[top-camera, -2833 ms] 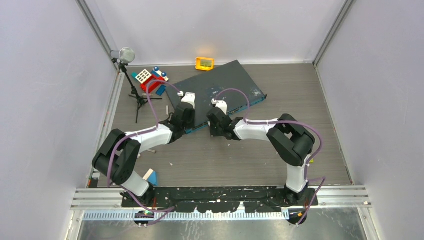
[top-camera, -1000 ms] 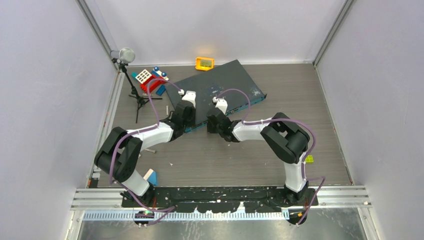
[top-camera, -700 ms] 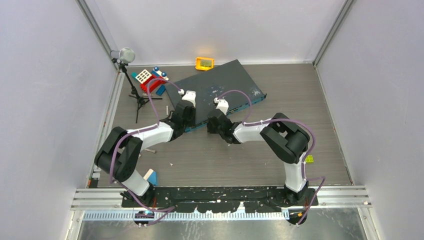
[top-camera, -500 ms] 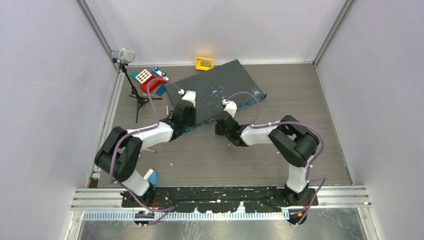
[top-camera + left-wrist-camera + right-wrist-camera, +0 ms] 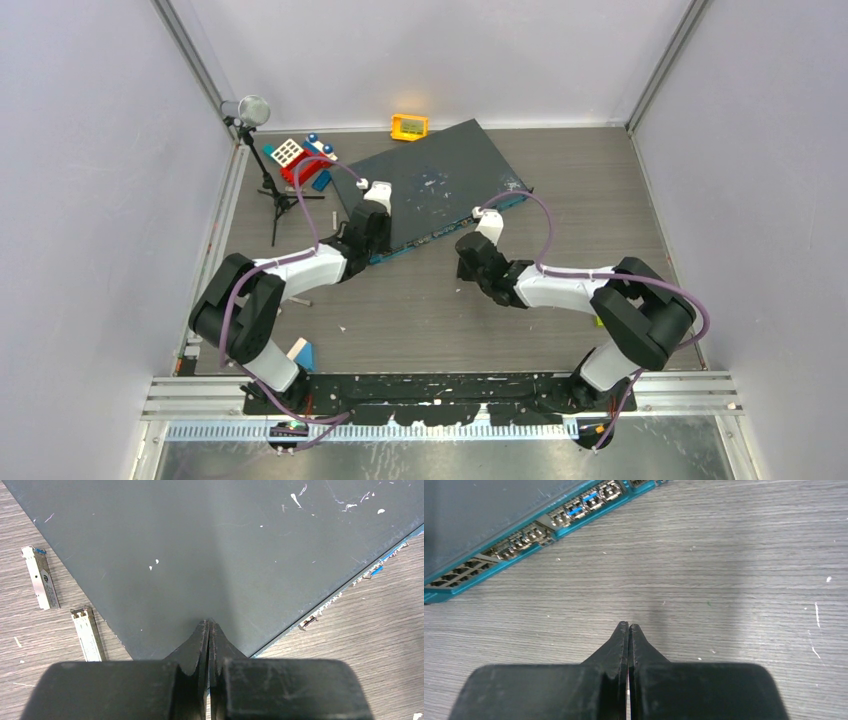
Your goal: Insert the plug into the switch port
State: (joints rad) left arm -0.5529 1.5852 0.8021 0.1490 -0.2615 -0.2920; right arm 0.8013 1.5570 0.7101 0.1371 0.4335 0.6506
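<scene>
The switch (image 5: 430,180) is a flat dark-grey box lying at an angle, its teal front face toward me. The row of switch ports (image 5: 524,535) runs along that face, and some hold plugs with blue tabs (image 5: 583,501). My left gripper (image 5: 372,222) is shut and empty, its tips (image 5: 208,623) over the switch top (image 5: 200,555) near the front left corner. Two silver plug modules (image 5: 40,577) (image 5: 87,632) lie on the table by the switch's left edge. My right gripper (image 5: 472,250) is shut and empty, its tips (image 5: 629,626) low over bare table, a short way from the teal face.
A small orange-yellow box (image 5: 409,126) sits behind the switch. Red, white and blue toy blocks (image 5: 300,160) and a small tripod stand (image 5: 265,170) are at the back left. A blue and white wedge (image 5: 303,353) lies near the left base. Walls enclose three sides.
My right arm has swung to the right, and its gripper has drawn back from the switch's front face, still shut. The left arm and the switch have not moved.
</scene>
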